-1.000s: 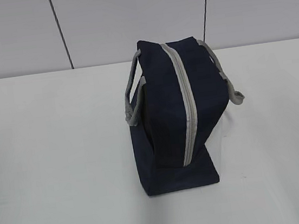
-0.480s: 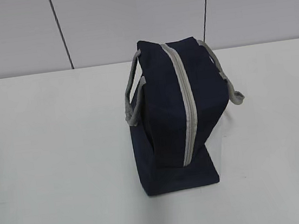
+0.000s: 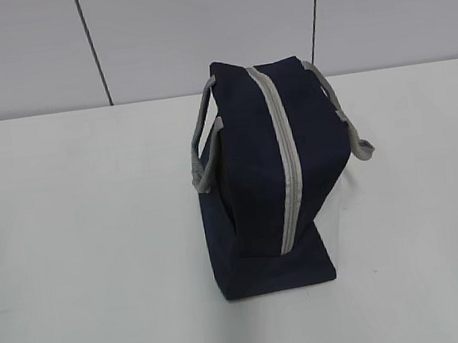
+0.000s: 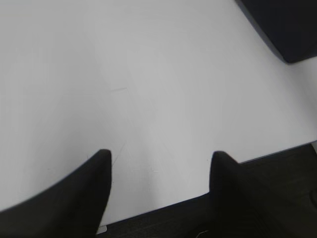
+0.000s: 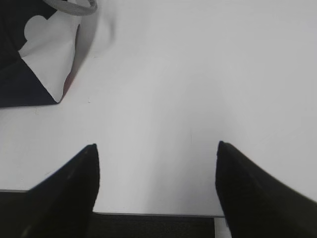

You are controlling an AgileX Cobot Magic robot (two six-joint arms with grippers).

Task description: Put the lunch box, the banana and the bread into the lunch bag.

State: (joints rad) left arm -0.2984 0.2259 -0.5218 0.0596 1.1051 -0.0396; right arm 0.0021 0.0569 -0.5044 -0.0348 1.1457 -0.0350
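The navy lunch bag (image 3: 255, 177) stands in the middle of the white table with its grey zipper (image 3: 284, 156) shut along the top and grey rope handles hanging at both sides. Its corner shows in the left wrist view (image 4: 282, 27), and its white side panel shows in the right wrist view (image 5: 47, 54). My left gripper (image 4: 161, 153) is open and empty over the table's near edge. My right gripper (image 5: 156, 146) is open and empty over the near edge too. Neither gripper shows in the exterior view. The lunch box, banana and bread are out of view.
The white table (image 3: 87, 239) stretches to both sides of the bag. A grey panelled wall (image 3: 194, 25) stands behind it. The table's front edge (image 5: 153, 214) lies just under both grippers, with dark floor below.
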